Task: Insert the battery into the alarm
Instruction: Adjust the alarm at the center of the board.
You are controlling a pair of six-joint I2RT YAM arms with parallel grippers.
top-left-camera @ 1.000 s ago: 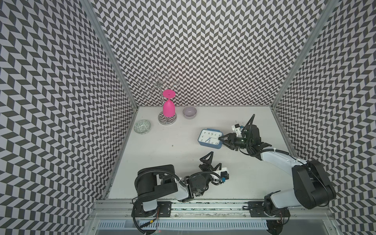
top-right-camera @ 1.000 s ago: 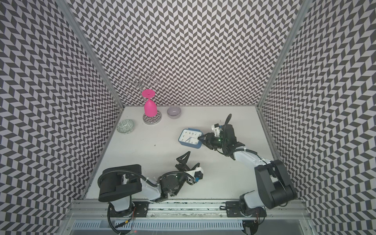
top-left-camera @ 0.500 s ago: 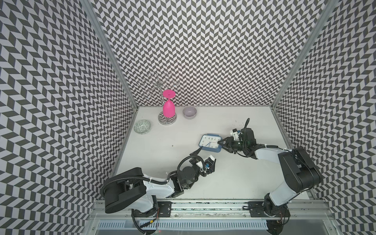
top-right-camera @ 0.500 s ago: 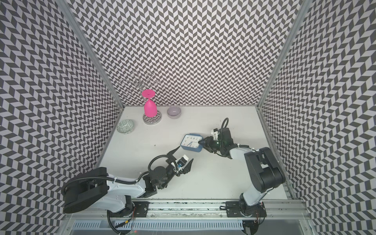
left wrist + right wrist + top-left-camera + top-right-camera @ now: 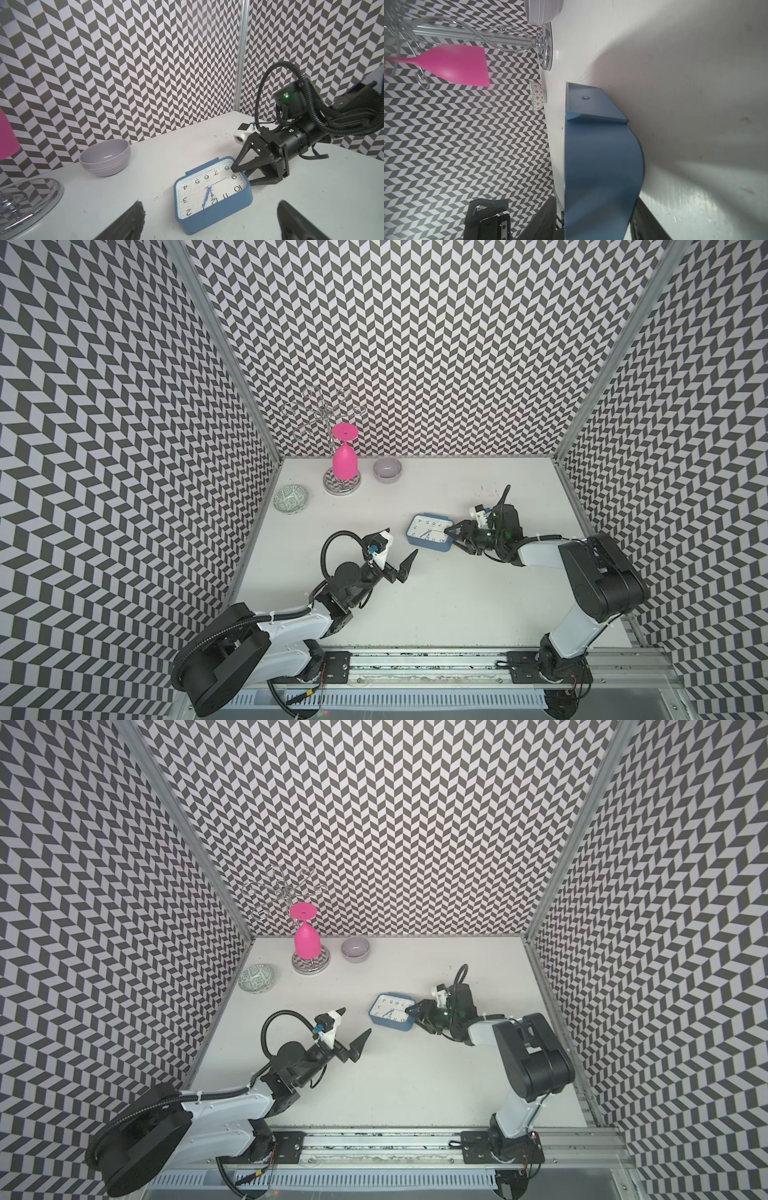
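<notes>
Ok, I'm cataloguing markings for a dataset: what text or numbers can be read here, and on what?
"2", "3", "4", "5", "6", "7", "8", "9", "10", "11", "12": black numerals on the alarm's white dial, left wrist view.
The 1 cannot be made out.
Tiny print by the dial's centre: too small to read.

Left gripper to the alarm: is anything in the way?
Nothing visible. Only bare table lies between the open left gripper and the alarm, which lies dial-up. The right gripper straddles the alarm's opposite edge, off that path. No battery shows in any view.
</notes>
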